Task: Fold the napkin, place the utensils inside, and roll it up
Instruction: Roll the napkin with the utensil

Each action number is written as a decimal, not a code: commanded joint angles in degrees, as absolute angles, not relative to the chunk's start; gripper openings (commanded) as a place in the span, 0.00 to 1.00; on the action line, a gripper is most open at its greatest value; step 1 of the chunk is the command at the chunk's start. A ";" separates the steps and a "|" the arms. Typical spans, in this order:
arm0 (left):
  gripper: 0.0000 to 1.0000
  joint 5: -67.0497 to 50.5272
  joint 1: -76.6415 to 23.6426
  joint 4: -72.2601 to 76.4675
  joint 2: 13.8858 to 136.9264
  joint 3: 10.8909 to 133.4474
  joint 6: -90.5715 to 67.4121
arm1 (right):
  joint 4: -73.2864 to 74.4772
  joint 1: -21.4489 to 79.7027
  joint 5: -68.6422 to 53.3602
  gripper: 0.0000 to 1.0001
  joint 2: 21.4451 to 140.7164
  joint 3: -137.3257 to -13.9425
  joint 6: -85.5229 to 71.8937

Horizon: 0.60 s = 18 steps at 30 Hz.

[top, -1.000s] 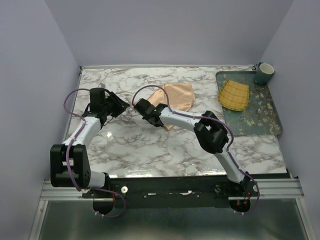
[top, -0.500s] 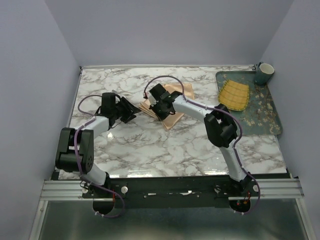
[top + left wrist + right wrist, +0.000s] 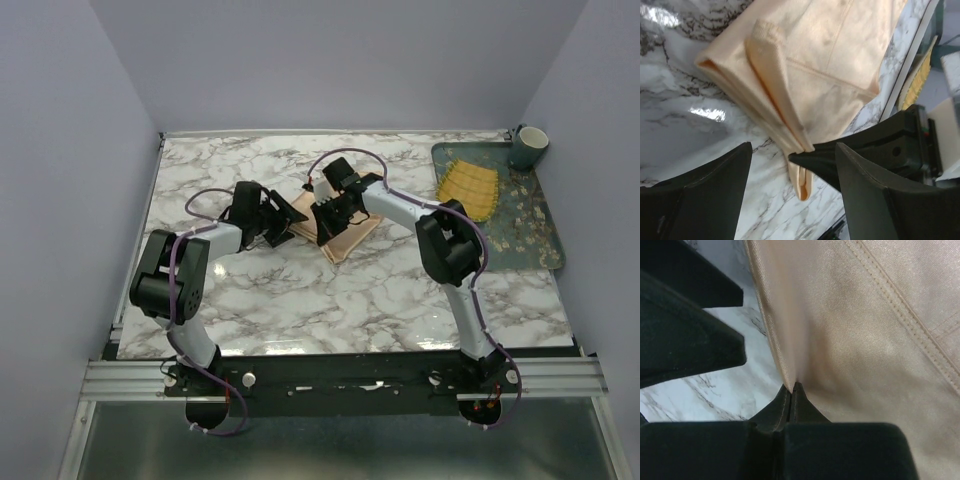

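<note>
Peach-orange cloth, the napkin (image 3: pixel 350 232), is seen folded at the centre of the marble table (image 3: pixel 300 300) in the top view, with the left gripper (image 3: pixel 288 213) and right gripper (image 3: pixel 325 212) brought together at its left edge.

In the left wrist view, the left gripper (image 3: pixel 794 150) is spread wide beside the layered corner, and nothing is held.

In the right wrist view, the right gripper (image 3: pixel 792 386) is pinched tight on the napkin's folded edge, probably so that the layers are kept together.
</note>
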State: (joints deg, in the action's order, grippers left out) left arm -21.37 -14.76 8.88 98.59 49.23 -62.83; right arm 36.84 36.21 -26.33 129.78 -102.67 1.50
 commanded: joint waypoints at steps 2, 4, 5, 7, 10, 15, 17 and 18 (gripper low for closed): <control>0.75 -16.09 -14.85 3.27 103.17 56.15 -66.00 | 37.71 35.95 -32.25 0.01 132.19 -102.83 0.26; 0.72 -15.38 -14.85 0.98 104.15 57.30 -66.18 | 37.62 35.86 -32.52 0.01 132.19 -102.74 0.26; 0.71 -15.12 -14.94 0.27 105.02 58.26 -66.01 | 37.62 35.69 -32.52 0.00 132.19 -102.74 0.35; 0.69 -14.16 -14.94 -2.96 105.47 59.32 -65.22 | 37.53 35.51 -32.52 0.00 132.28 -102.57 0.35; 0.69 -12.40 -14.94 -7.10 105.03 60.29 -63.37 | 37.44 35.42 -32.08 0.00 132.45 -103.01 0.26; 0.74 -8.79 -15.29 -8.96 100.55 58.98 -59.86 | 37.35 35.16 -32.34 0.00 132.54 -103.45 0.18; 0.75 -9.05 -15.73 -8.62 99.76 58.19 -60.38 | 37.27 35.16 -32.69 0.00 132.71 -103.45 0.18; 0.77 -9.31 -15.99 -8.00 100.02 58.01 -60.90 | 37.27 35.16 -32.78 0.00 132.80 -103.45 0.26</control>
